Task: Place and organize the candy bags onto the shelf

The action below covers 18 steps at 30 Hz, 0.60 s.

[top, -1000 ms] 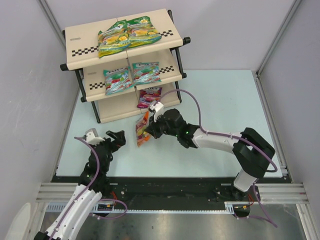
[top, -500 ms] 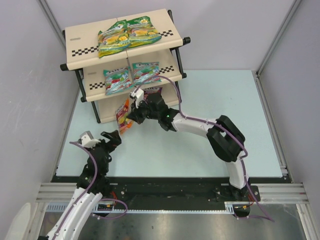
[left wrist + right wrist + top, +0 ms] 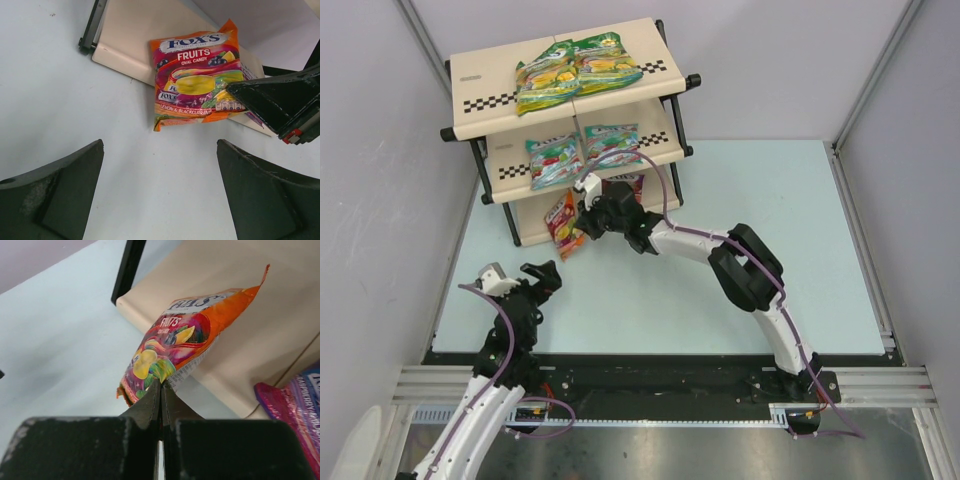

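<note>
The shelf (image 3: 480, 88) stands at the far left. Two green-yellow candy bags (image 3: 576, 70) lie on its top tier and two teal ones (image 3: 582, 152) on the middle tier. The purple-pink bag (image 3: 623, 184) lies on the bottom tier, partly hidden, and shows in the right wrist view (image 3: 296, 399). My right gripper (image 3: 584, 224) is shut on the lower edge of the red-orange bag (image 3: 562, 222), holding it tilted over the front left edge of the bottom panel (image 3: 250, 310). The bag shows in both wrist views (image 3: 197, 80) (image 3: 180, 342). My left gripper (image 3: 542, 278) is open and empty over the table, short of the bag.
A black frame leg (image 3: 127, 270) of the shelf stands just left of the held bag. Grey walls close in the pale blue table (image 3: 770, 200) on the left, back and right. The right arm stretches across the middle of the table.
My right arm has carried the red-orange bag left and away from me, from the table to the bottom tier's front edge. My left gripper has stayed almost in place.
</note>
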Tool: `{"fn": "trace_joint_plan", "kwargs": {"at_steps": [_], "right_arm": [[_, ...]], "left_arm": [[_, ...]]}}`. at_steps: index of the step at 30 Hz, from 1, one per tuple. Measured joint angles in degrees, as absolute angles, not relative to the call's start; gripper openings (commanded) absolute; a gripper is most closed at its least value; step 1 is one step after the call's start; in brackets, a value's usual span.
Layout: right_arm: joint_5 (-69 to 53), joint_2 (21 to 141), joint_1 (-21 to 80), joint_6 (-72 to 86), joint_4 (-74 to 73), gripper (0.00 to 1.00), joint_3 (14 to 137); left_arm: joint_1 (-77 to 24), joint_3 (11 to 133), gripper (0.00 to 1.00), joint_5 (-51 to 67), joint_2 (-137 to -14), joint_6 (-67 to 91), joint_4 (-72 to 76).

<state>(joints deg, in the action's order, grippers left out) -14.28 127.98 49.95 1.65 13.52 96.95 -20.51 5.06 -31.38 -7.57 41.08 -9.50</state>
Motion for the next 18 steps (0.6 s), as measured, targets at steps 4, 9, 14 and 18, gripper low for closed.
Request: {"fn": "trace_joint_plan", "kwargs": {"at_steps": [4,9,14,18], "right_arm": [[-11.6,128.3,49.4,1.4,13.6,0.23,97.7],[-7.8,128.8,48.1,1.7,14.1,0.5,98.4],[-4.3,125.8,47.1,2.1,18.2,0.53,91.1],[-1.5,120.7,46.9,3.5,19.2,0.53,82.5]], "left_arm": [[-20.5,5.1,1.0,-31.4,-8.4,41.1,-8.9],[-20.5,5.1,1.0,-31.3,-9.8,41.1,-7.9],[-20.5,5.1,1.0,-31.2,-10.5,41.0,-7.8],[-20.5,5.1,1.0,-30.9,-11.0,40.9,-7.6]]}}
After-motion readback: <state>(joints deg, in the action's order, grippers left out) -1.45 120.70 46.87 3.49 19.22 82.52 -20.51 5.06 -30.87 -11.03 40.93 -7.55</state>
